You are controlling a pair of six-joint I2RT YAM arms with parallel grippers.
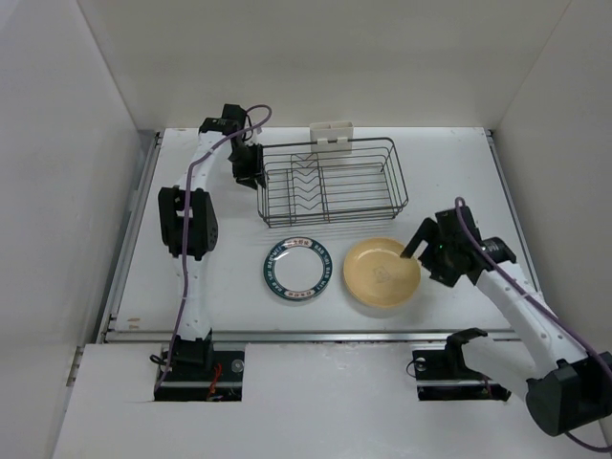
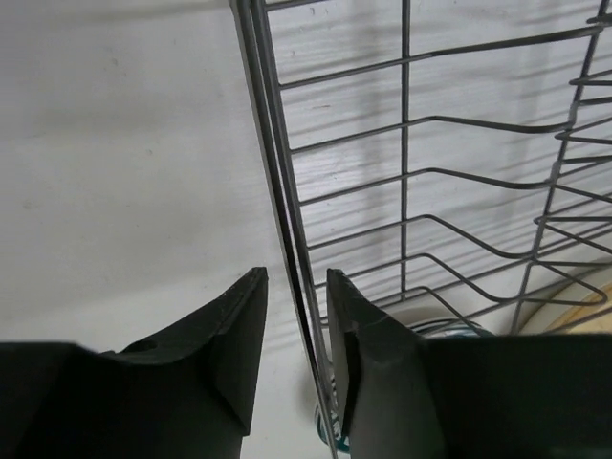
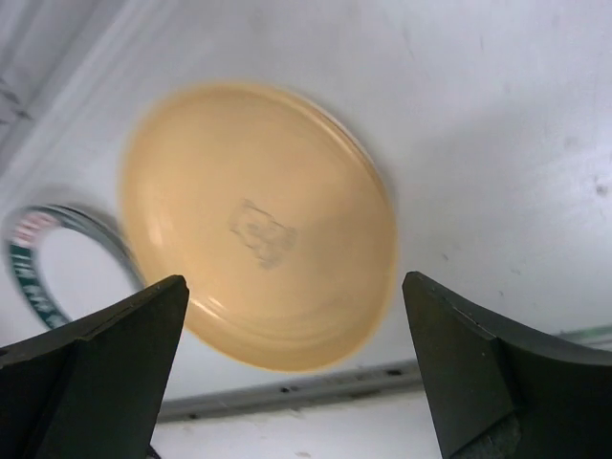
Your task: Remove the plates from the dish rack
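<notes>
Yellow plate (image 1: 382, 273) lies flat on the desk (image 1: 229, 306), just beside the teal plate (image 1: 297, 271). Both sit near the front long side of the rack (image 1: 330, 182), the two rims close but apart.

Your right claw (image 1: 413, 251) hangs at the yellow plate's right edge. In its wrist view the claw (image 3: 295, 282) is spread wide with nothing between the fingers, and the plate fills the gap below them. That plate carries a faint grey mark at its centre, too blurred to read.

The teal plate's dark rim bears a ring of pale lettering with a small red patch at the far edge. You can see that it is writing, but the letters are too small to make out in any view.

Your left claw (image 1: 251, 170) is at the rack's left short end. From the wrist, the claw (image 2: 296, 287) stands narrow, one finger either side of the rim wire, with a sliver of desk showing on each side of the wire.

A white caddy (image 1: 332, 134) hangs on the rack's far rim.
</notes>
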